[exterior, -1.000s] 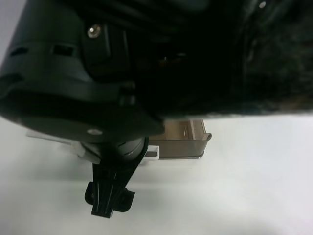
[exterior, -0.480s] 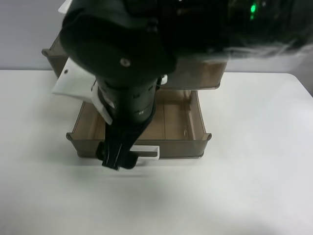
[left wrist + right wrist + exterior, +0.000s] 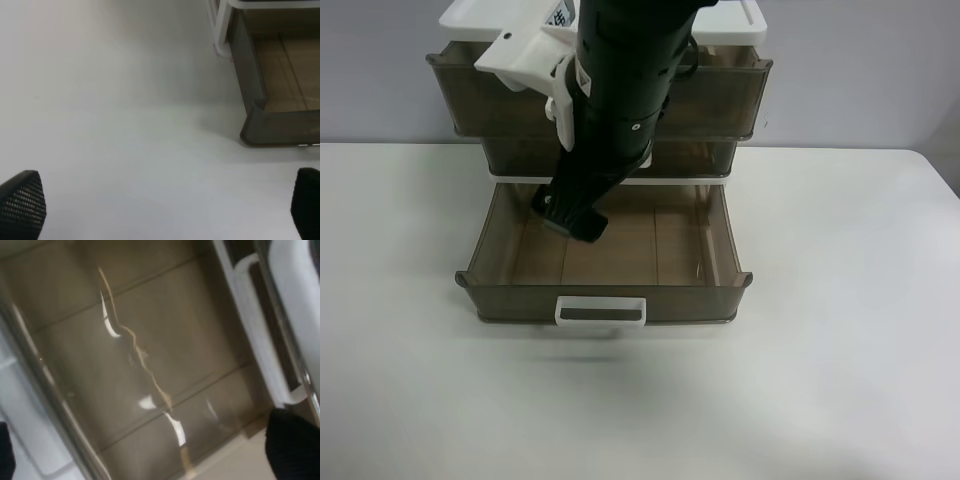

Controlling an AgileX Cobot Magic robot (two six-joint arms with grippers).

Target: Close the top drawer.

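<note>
The top drawer (image 3: 720, 98) of smoky brown plastic sits highest in the white-framed drawer unit and stands out a little beyond the middle drawer (image 3: 705, 158). Its handle is hidden behind the black arm. My right gripper (image 3: 570, 220) hangs over the floor of the pulled-out bottom drawer (image 3: 675, 300), below the top drawer's front. In the right wrist view the right gripper (image 3: 147, 452) is open and empty over brown plastic, with a white loop handle (image 3: 260, 340) to one side. My left gripper (image 3: 162, 205) is open and empty over bare table.
The bottom drawer is pulled far out, with its white handle (image 3: 600, 312) toward the table's front. Its corner (image 3: 270, 127) shows in the left wrist view. The white table (image 3: 840, 380) spreads around the unit.
The right arm has moved back from in front of the bottom drawer's handle to over that drawer, uncovering the exterior view. The top drawer has moved further into the unit; the bottom drawer has not moved.
</note>
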